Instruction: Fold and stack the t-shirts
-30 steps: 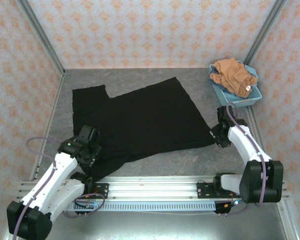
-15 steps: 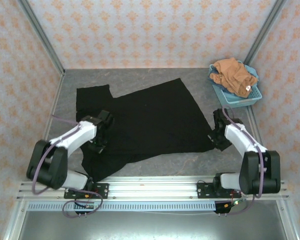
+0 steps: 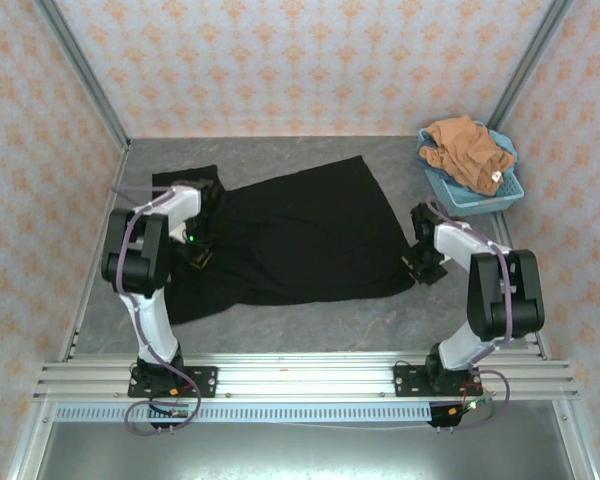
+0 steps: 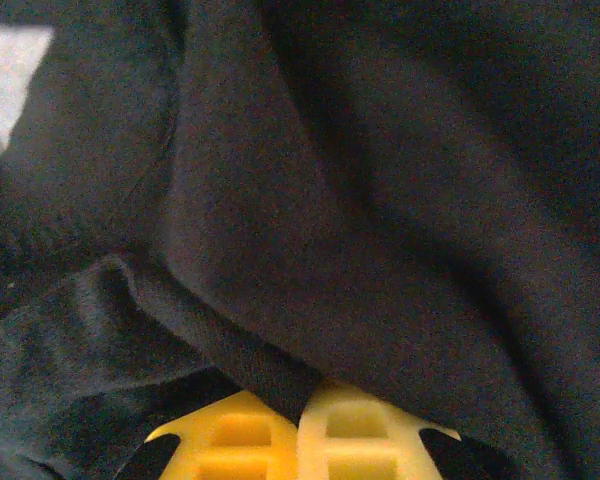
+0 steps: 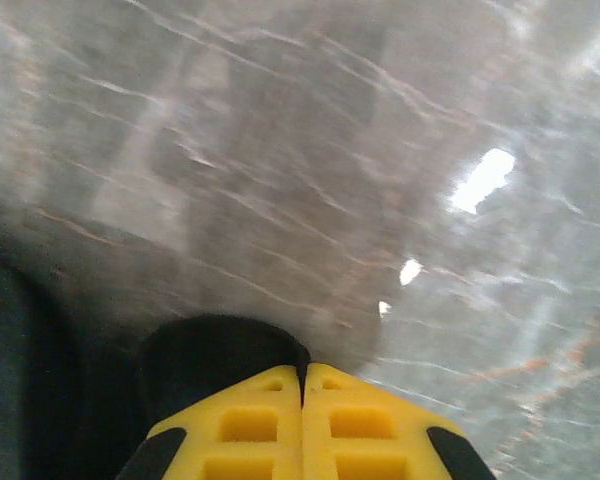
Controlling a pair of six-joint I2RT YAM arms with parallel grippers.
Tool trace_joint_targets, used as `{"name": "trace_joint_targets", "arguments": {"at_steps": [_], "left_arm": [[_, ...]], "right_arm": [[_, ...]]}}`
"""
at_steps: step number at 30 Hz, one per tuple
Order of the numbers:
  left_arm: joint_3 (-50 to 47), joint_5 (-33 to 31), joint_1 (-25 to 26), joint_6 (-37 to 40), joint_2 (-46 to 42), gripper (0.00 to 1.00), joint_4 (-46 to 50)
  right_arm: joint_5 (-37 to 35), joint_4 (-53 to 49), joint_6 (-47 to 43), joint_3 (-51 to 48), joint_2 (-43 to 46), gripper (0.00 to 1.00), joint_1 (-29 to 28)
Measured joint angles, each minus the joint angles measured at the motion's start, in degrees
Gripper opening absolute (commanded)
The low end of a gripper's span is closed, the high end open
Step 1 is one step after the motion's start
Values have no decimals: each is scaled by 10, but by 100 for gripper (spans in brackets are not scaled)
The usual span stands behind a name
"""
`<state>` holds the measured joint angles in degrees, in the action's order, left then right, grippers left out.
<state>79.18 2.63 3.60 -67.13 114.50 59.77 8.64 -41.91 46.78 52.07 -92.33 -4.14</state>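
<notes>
The black t-shirt lies spread across the middle of the grey tabletop, back side up and rumpled along its left edge, with one sleeve reaching toward the far left corner. The left tool sits on that left edge, near the sleeve. In the left wrist view, its yellow fingers are clenched on a fold of the black cloth, which runs down into the seam between them.

The right tool sits at the shirt's near right corner. In the right wrist view, its fingers are pressed together at the tips, and a tab of black cloth sticks out just beyond them over the bare tabletop.

The orange-brown t-shirt is heaped in the light-blue basket at the far right, well apart from both tools.
</notes>
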Motion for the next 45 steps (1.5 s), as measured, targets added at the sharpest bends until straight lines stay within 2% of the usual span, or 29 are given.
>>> {"name": "trace_joint_targets", "arguments": {"at_steps": [6, 8, 12, 15, 17, 19, 24, 27, 32, 35, 40, 45], "left_arm": [[304, -11, -20, 106, 176, 0, 4], [379, -5, -24, 128, 218, 0, -6], [478, 13, -29, 154, 271, 0, -26], [494, 14, -29, 163, 272, 0, -21], [459, 5, -26, 166, 245, 0, -23], [375, -4, -23, 163, 184, 0, -22], [89, -15, -4, 131, -89, 0, -7], [-38, -4, 23, 97, -235, 0, -4], [-214, 22, 53, 19, -350, 0, 5], [-259, 24, 70, -28, -402, 0, 20], [-268, 27, 76, -79, -503, 0, 40], [-267, 27, 76, -101, -539, 0, 69]], "right_arm": [[30, 17, 22, 112, -97, 0, -2], [35, 22, 28, 150, -127, 0, -3], [36, 27, 34, 216, -173, 0, -6], [34, 27, 31, 238, -181, 0, -6], [33, 27, 29, 240, -178, 0, -6], [32, 26, 25, 232, -167, 0, -6], [31, 14, 6, 187, -97, 0, -6], [28, 5, -12, 179, -73, 0, -6], [13, -4, -40, 158, -72, 0, -7], [-4, -14, -54, 148, -72, 0, -7], [-33, -24, -78, 146, -71, 0, -7], [-57, -41, -96, 160, -71, 0, -7]]}}
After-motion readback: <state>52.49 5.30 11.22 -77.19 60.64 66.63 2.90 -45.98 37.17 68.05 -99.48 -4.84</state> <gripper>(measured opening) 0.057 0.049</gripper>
